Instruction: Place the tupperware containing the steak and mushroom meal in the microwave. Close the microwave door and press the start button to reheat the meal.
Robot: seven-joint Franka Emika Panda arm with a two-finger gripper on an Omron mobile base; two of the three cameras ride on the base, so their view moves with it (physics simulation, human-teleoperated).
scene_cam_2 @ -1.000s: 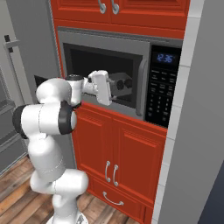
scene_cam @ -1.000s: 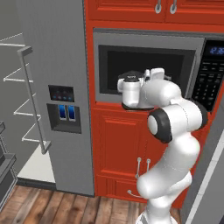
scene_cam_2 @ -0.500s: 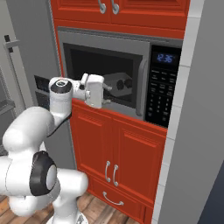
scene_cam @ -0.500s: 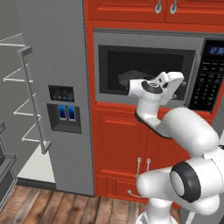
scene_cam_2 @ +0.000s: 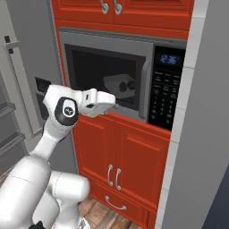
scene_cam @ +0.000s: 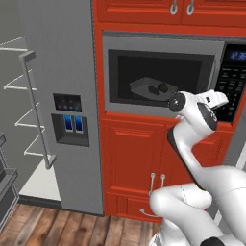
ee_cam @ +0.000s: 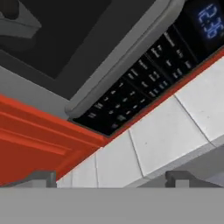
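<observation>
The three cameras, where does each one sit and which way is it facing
Left base view: behind the arm's left, facing the microwave and fridge; the white arm crosses lower right.
Right base view: behind its right, facing the same microwave with the tupperware inside; arm at lower left.
Hand view: on the hand, tilted, looking at the keypad panel; gripper jaws open.
All three share the keypad's blue display.

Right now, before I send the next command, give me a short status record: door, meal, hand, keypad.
microwave door: shut, window shows inside
tupperware: inside the microwave, seen through the glass
food: two dark lumps in the tray; steak not told apart
gripper: jaws open, holding nothing, near the microwave's lower right corner
keypad: right of the door, blue display lit
start button: no contact visible
</observation>
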